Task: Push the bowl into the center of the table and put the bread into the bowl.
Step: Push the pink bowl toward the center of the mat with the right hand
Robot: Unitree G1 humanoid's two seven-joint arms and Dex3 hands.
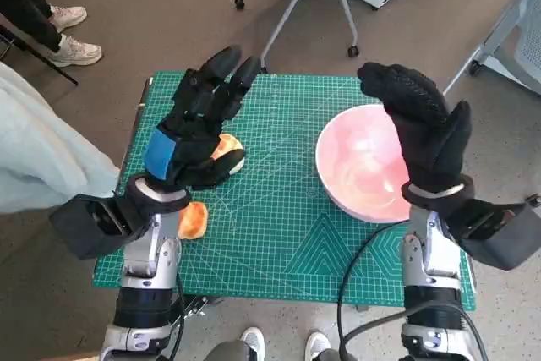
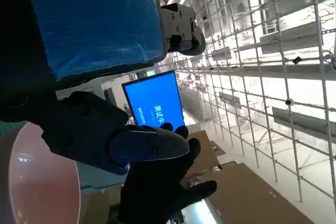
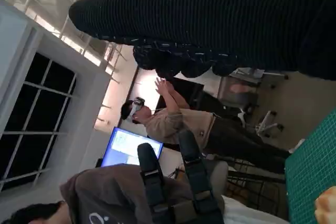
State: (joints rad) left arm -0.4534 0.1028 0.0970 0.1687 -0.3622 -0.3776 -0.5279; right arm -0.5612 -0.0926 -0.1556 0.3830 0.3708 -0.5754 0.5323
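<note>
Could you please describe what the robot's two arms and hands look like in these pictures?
Both forearms are pale grey metal with dark boxy wrist units. The left hand is black and hard-shelled, with glossy blue tape across its back. The right hand wears a black knitted glove with a pale band at its cuff, and black cables loop beside its forearm.

You are in a robotics lab: a green cutting mat (image 1: 287,209) covers the table, a headset-wearing person (image 3: 173,121) gestures beside blue monitors (image 2: 155,103).
</note>
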